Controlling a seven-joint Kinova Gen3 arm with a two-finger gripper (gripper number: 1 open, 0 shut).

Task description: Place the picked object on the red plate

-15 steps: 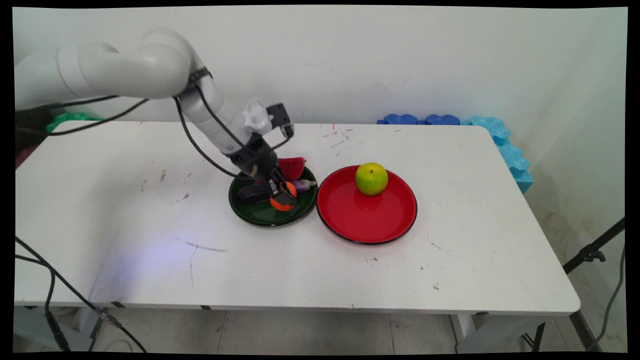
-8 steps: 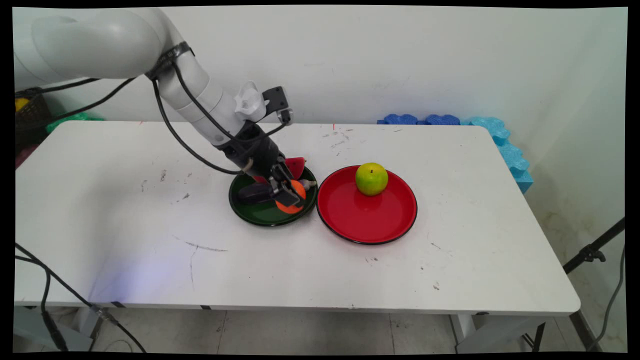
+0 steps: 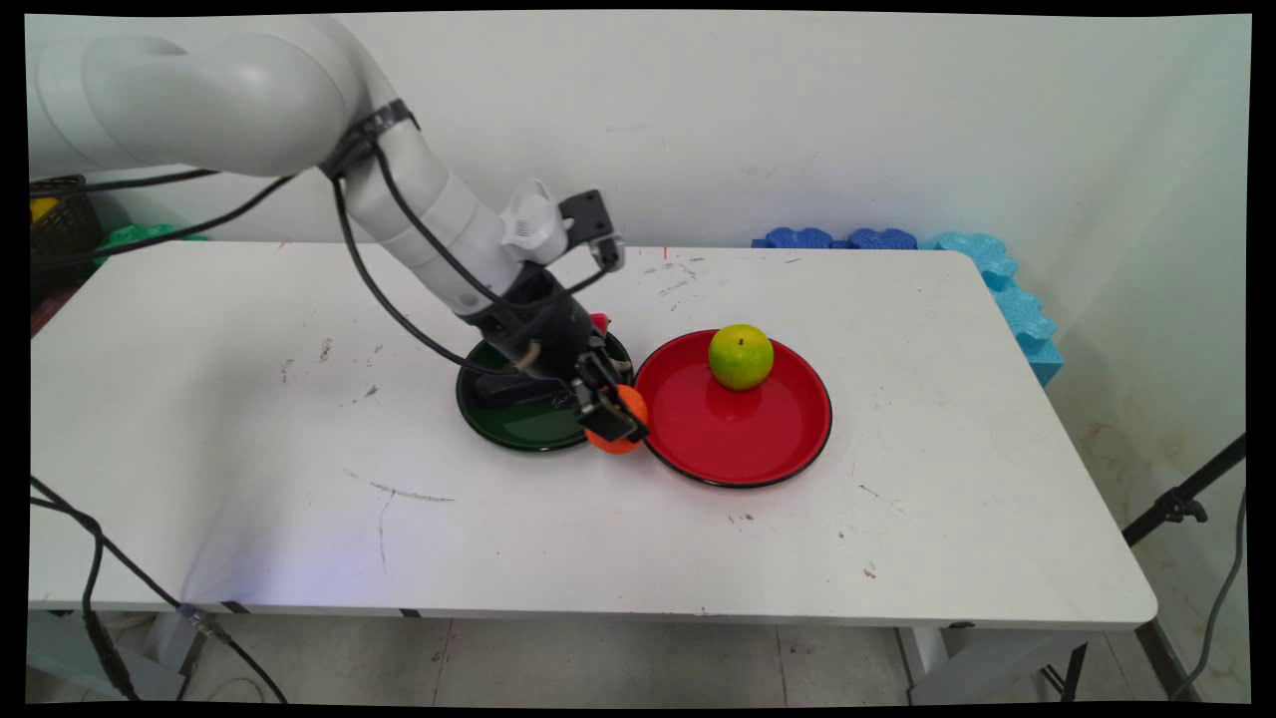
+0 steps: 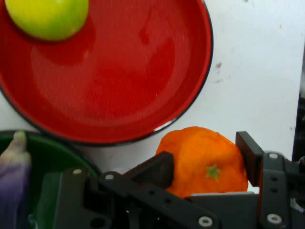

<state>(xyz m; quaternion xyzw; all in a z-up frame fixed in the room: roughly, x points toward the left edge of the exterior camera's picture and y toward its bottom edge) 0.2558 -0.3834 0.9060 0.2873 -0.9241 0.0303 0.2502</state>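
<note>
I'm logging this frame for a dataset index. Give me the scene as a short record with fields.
gripper: black two-finger gripper, shut on the orange
held: orange, over the gap between the two plates
green plate: left of the red plate, with an eggplant and a red piece on it
red plate: carries a green apple at its far side
table: white, scuffed
behind table: blue foam pieces by the wall
</note>
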